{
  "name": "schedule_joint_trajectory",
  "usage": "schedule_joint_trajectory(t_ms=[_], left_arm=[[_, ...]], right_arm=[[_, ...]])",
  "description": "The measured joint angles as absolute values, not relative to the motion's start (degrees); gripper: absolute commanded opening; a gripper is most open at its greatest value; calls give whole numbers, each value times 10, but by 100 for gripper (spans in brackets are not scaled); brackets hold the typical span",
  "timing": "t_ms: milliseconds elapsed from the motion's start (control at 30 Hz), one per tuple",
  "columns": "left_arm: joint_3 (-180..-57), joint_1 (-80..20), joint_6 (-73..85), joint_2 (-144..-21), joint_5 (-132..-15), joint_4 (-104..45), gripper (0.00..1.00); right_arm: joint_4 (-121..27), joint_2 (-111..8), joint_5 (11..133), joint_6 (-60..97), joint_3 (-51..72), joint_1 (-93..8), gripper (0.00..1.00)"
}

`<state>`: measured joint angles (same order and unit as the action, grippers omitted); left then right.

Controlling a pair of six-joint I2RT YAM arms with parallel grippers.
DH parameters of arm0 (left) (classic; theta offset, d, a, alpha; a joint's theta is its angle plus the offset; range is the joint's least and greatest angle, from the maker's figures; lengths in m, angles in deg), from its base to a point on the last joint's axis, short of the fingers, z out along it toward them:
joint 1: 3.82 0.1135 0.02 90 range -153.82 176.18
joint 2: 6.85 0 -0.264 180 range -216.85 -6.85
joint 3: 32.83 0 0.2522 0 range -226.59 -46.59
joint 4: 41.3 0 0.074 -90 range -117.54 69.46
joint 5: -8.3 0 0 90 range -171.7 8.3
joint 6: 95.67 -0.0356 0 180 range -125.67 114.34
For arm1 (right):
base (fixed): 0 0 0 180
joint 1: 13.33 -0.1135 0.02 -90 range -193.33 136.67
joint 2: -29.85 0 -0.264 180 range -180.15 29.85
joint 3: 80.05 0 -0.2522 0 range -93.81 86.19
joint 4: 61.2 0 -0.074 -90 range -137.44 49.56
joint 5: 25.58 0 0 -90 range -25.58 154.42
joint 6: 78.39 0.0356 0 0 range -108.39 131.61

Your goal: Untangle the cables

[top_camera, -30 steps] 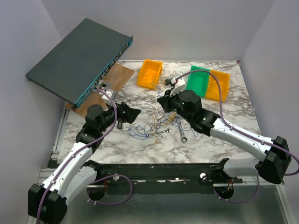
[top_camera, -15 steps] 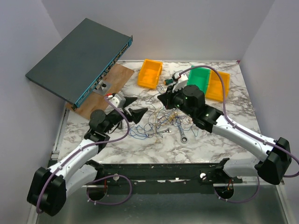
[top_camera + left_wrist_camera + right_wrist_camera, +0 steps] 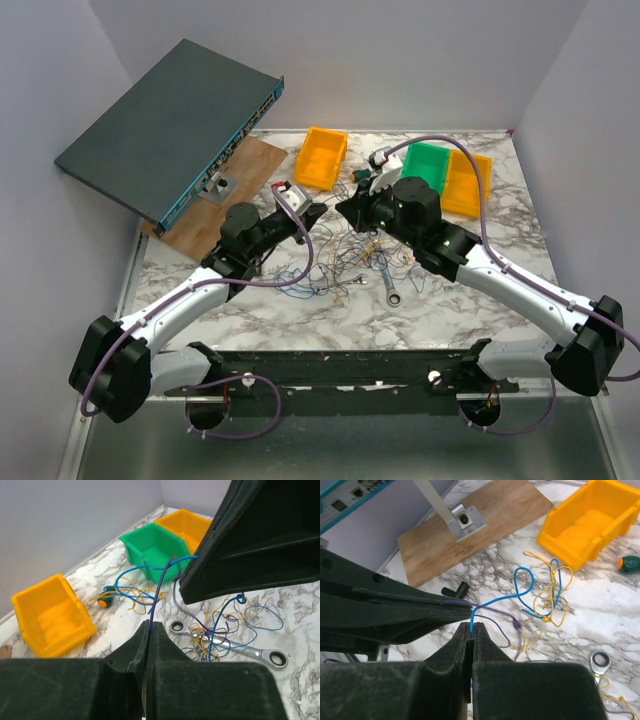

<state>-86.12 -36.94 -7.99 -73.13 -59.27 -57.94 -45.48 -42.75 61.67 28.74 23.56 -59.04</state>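
**Two strands pinched, knot hardly begun**

The cables (image 3: 345,262) lie mid-table, mostly knotted, with the wrench (image 3: 388,282) at their 4 o'clock. At their 12 o'clock, the left gripper (image 3: 149,627) is clamped on a dark purple strand and the right gripper (image 3: 471,630) on a blue one. Pulling them apart remains.

A marble table (image 3: 520,250) carries tangled cables (image 3: 330,268) and a silver wrench (image 3: 390,287) below the right gripper (image 3: 345,208). An orange bin (image 3: 322,157) sits beyond the left gripper (image 3: 317,210), with a wooden board (image 3: 250,165) to its left.
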Motion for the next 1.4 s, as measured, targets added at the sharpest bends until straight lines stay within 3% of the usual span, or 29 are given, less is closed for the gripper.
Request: schedule_joint_trajectory(t_ms=[200, 533, 567, 667, 733, 1067, 1400], left_arm=[[-866, -369, -67, -705, -675, -511, 0], [-913, -331, 11, -517, -892, -367, 0], [-919, -328, 13, -498, -903, -353, 0], [-946, -324, 14, -462, -920, -310, 0], [-961, -323, 14, -453, -920, -294, 0], [-1070, -323, 23, -517, -848, -215, 0], [-1149, -321, 13, -558, -825, -150, 0]], right_arm=[[-417, -419, 533, 319, 260, -555, 1], [-366, -340, 454, 478, 439, -277, 1], [-362, -337, 446, 483, 441, -270, 6], [-365, -330, 464, 472, 441, -266, 68], [-375, -327, 512, 454, 441, -266, 81], [-466, -303, 774, 341, 468, -336, 86], [-463, -454, 725, 319, 429, -498, 90]])
